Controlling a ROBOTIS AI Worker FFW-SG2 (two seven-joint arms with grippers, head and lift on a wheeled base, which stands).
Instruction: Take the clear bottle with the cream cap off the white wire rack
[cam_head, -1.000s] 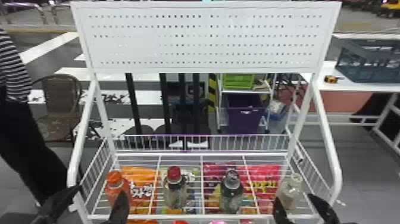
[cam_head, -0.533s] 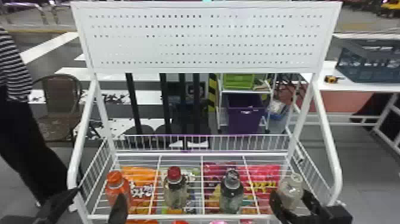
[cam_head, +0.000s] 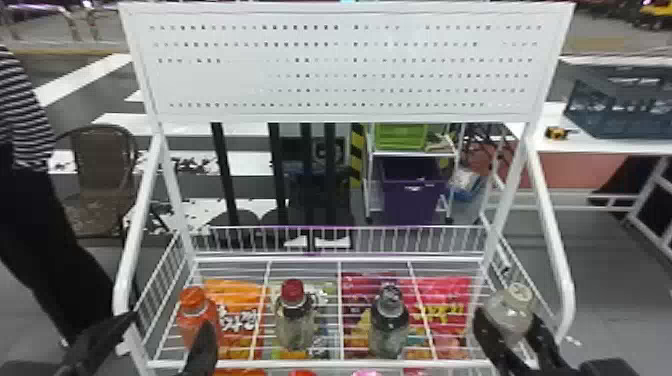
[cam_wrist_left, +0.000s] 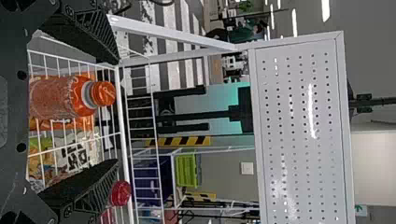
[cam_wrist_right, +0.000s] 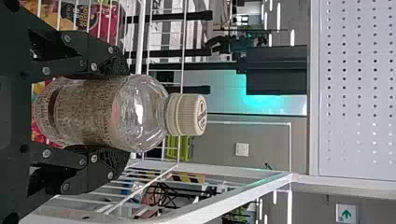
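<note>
At the right end of the white wire rack (cam_head: 300, 363), my right gripper (cam_head: 510, 332) is shut on the clear bottle (cam_head: 509, 306), one finger on each side. Seen from the right wrist, the bottle (cam_wrist_right: 93, 112) lies between both fingers of the gripper (cam_wrist_right: 122, 111), its cream cap (cam_wrist_right: 187, 115) beyond the tips. My left gripper (cam_head: 167, 335) stands open at the rack's left front corner. In the left wrist view, an orange bottle (cam_wrist_left: 65, 97) shows between the spread fingers of that gripper (cam_wrist_left: 116, 112), touched by neither.
An orange bottle (cam_head: 196, 320), a red-capped bottle (cam_head: 294, 320) and a dark-capped bottle (cam_head: 390, 325) stand along the rack. Snack bags (cam_head: 240, 310) show beneath its wires. White side rails (cam_head: 555, 240) flank it, and a perforated panel (cam_head: 340, 70) rises behind.
The right gripper has come in around the clear bottle and closed on it. Between the last two moments, the bottle has shifted slightly to the right. The left arm has barely moved.
</note>
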